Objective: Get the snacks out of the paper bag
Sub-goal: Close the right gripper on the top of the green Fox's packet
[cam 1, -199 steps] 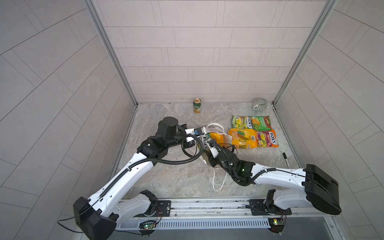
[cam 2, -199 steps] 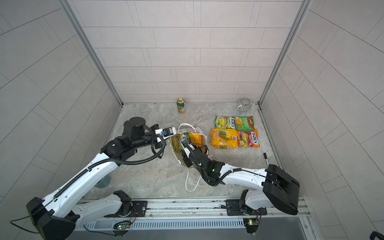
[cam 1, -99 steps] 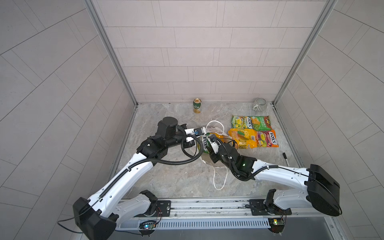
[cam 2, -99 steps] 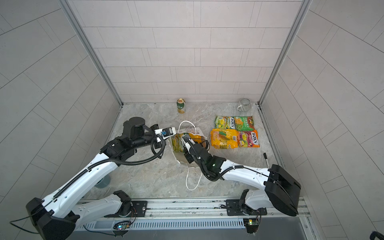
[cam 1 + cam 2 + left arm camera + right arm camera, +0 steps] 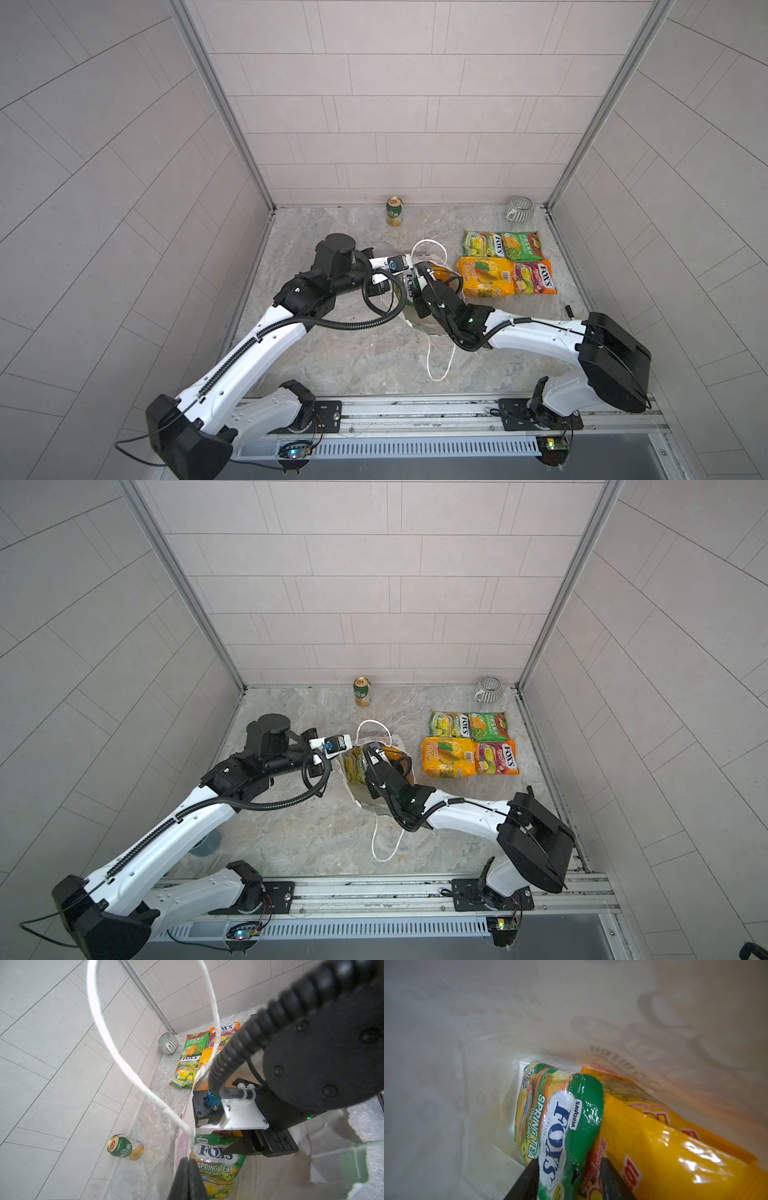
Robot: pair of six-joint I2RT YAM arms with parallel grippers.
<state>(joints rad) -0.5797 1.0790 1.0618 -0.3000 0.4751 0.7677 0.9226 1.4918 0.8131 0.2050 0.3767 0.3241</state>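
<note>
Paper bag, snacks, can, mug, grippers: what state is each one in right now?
paper bag, standing, mouth open, rim ragged.
left gripper, shut on the paper bag's rim.
right gripper, inside the paper bag, open around the bagged green packet.
bagged green packet, on end in the paper bag.
bagged yellow packet, leaning beside it.
four outside packets, lying flat on the table.
can, upright.
mug, upright.
</note>
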